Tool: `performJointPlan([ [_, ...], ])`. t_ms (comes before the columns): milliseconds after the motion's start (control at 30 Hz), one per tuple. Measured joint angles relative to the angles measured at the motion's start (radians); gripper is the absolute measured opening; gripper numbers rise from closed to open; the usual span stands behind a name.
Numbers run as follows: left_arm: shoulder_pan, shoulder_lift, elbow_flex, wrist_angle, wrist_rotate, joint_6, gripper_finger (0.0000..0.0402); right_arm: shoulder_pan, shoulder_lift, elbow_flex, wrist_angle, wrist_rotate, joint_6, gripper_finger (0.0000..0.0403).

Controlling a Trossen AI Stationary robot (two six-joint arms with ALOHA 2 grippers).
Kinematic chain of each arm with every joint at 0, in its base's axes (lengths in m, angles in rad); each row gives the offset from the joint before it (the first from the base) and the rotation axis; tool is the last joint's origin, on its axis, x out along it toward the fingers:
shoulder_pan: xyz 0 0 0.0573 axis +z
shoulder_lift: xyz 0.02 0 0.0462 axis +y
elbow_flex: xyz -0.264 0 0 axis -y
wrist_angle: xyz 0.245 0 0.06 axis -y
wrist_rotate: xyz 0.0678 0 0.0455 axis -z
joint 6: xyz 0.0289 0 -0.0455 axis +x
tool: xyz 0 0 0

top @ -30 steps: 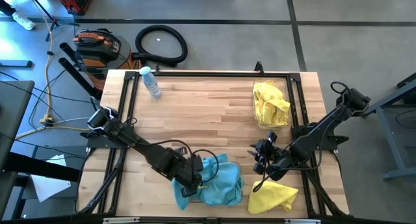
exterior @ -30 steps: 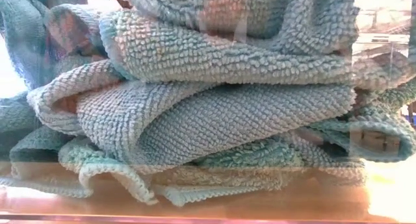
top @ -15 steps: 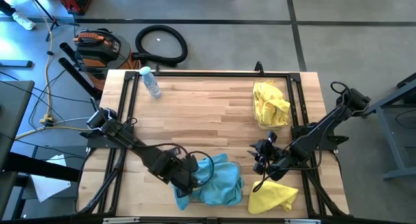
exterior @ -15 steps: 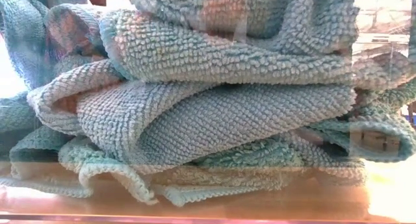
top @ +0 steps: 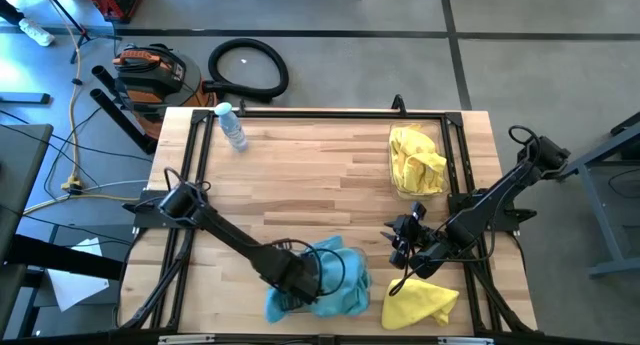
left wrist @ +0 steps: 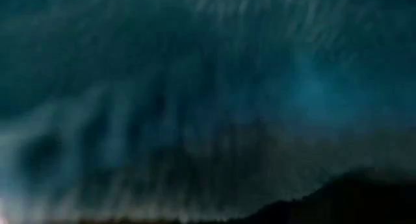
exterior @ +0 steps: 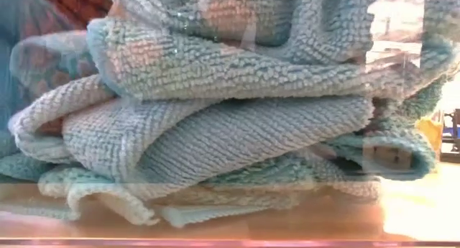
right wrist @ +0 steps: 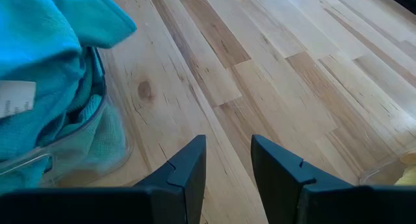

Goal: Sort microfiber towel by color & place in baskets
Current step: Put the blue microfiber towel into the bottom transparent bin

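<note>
A pile of teal-blue towels (top: 325, 280) fills a clear basket at the table's near edge. It also fills the low view (exterior: 215, 133), and the basket's wall shows in the right wrist view (right wrist: 65, 152). My left gripper (top: 300, 275) is sunk in this pile, and its wrist view shows only teal cloth (left wrist: 195, 87). My right gripper (top: 400, 243) is open and empty over bare wood, just right of the teal basket. A loose yellow towel (top: 420, 303) lies flat on the table near it. More yellow towels (top: 415, 157) lie in the far-right basket.
A clear water bottle (top: 232, 125) lies at the table's far left. The middle of the wooden table (top: 310, 175) is bare. A black frame runs along the table's edges (top: 320, 113).
My left gripper has gone down, deeper into the teal pile. The pile has shifted sideways in the low view and looks more bunched from above. My right arm has kept still.
</note>
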Motion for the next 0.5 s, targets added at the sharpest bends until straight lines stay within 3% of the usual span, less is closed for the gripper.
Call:
performJointPlan([
  [367,0.036,0.046,0.002,-0.002,0.017,0.006,0.0083,0.000,0.000,0.000,0.000,0.000,0.000,0.0116],
  [500,0.041,0.046,0.057,-0.059,0.028,0.023,0.0083,0.000,0.000,0.000,0.000,0.000,0.000,0.0116],
])
